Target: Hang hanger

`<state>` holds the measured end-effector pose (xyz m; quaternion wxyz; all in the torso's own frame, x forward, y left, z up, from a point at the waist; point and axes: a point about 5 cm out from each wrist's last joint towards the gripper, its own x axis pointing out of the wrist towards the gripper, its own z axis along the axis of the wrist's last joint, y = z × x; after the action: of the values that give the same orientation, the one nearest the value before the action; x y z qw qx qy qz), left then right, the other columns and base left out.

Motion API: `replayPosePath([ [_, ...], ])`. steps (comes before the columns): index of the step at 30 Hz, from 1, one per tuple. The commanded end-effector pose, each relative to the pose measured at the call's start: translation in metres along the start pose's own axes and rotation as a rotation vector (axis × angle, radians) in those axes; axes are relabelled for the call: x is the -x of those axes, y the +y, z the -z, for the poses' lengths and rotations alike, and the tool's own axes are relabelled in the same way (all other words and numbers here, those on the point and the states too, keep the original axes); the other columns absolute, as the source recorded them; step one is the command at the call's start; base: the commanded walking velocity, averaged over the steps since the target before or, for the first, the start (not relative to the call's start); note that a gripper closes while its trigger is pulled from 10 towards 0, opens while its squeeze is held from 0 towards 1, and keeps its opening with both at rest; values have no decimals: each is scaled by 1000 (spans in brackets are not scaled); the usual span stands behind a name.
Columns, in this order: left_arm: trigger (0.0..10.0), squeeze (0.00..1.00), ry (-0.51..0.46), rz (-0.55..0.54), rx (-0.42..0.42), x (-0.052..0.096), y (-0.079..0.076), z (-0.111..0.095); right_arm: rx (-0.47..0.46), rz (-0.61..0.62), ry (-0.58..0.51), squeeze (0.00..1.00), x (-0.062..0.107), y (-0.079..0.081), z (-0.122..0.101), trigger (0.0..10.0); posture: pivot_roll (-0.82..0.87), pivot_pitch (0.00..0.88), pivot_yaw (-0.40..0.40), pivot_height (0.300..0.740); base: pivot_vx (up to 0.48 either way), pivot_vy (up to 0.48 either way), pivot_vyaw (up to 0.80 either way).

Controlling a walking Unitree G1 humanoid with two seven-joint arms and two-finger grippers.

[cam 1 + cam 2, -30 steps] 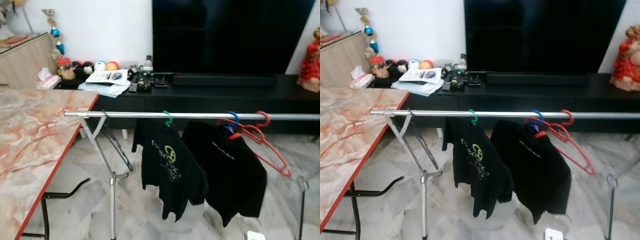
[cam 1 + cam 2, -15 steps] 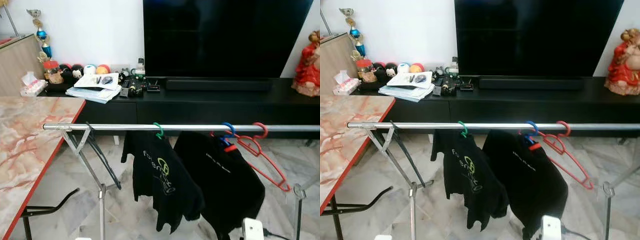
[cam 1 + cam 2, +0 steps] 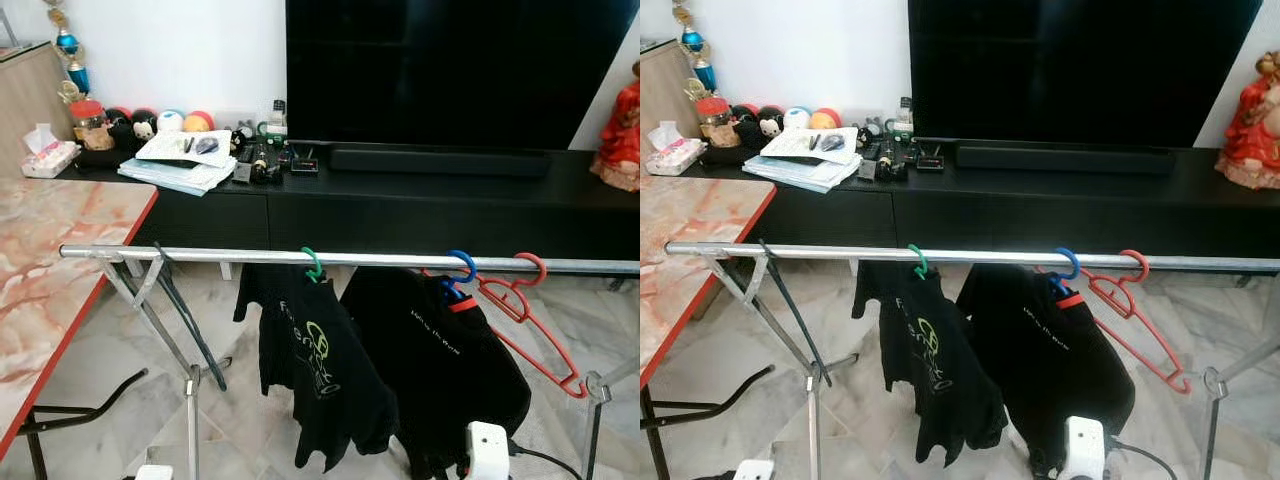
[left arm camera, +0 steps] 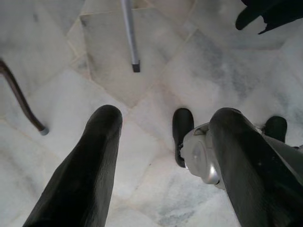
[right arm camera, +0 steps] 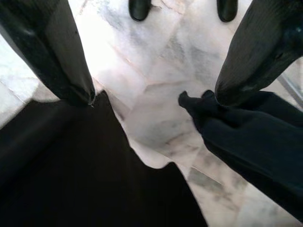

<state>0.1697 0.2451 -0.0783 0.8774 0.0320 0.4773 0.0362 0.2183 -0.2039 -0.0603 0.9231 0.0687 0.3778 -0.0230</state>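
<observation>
Marble table (image 3: 40,250), black television (image 3: 450,70), red figurine (image 3: 620,125) on black cabinet (image 3: 420,205)

You're in a home living room: big TV (image 3: 450,70) on a long black cabinet (image 3: 420,200), soundbar (image 3: 438,160) under it, marble-tile floor (image 3: 90,350). Clothes rail (image 3: 350,259) with shirts (image 3: 330,375) on hangers, marble-pattern table (image 3: 50,250) beside it, trophy (image 3: 72,60) and clutter by the wall.

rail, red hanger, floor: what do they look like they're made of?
Rail: metal tube, bright silver and shiny, likely steel or chrome-plated.
Red hanger: thin, uniformly red frame; probably plastic or coated wire, cannot tell which.
Floor: polished pale stone tiles with grey veining and visible joints, looks like marble.
</observation>
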Motion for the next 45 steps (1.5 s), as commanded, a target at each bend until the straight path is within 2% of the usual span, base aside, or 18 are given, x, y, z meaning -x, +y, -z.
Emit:
replayPosePath([
  [1, 10000, 0, 29, -5, -11, 1, 4, 6, 5, 20, -23, 0, 1, -3, 0, 10000, 175, 0, -20, 740, 0, 0, 0],
  [4, 10000, 0, 44, -5, -26, 3, 6, 10, -4, 46, -64, 0, 3, -4, 1, 10000, 177, 0, -18, 740, 0, 0, 0],
  [7, 10000, 0, 54, -5, -37, 3, 7, 14, -24, 49, -97, 0, 4, -4, 2, 10000, 200, 0, -48, 740, 0, 0, 0],
  [12, 10000, 0, 60, -33, 19, 6, 8, 24, -18, 23, -155, 0, 8, -5, 4, 10000, 214, 0, -84, 740, 0, 0, 0],
  [21, 10000, 0, 79, 1, -2, 7, 3, 32, -7, 34, -234, 0, 14, -15, 2, 10000, 177, 0, -37, 740, 0, 0, 0],
  [25, 10000, 0, 75, 29, -51, 6, -1, 30, -53, 68, -272, 0, 17, -23, -1, 10000, 140, 0, -21, 740, 0, 0, 0],
  [35, 10000, 0, 74, 36, -64, 6, -2, 29, 59, 29, -290, 0, 18, -25, -7, 10000, 137, 16, -32, 740, 0, 0, 0],
  [42, 10000, 0, 77, 35, -50, 6, -2, 29, 51, 61, -288, 0, 18, -27, -7, 10000, 139, 21, -33, 740, 0, 0, 0],
  [45, 10000, 0, 82, 41, -46, 6, -3, 30, 8, 103, -296, 0, 19, -30, -5, 10000, 147, 19, -32, 740, 0, 0, 0],
])
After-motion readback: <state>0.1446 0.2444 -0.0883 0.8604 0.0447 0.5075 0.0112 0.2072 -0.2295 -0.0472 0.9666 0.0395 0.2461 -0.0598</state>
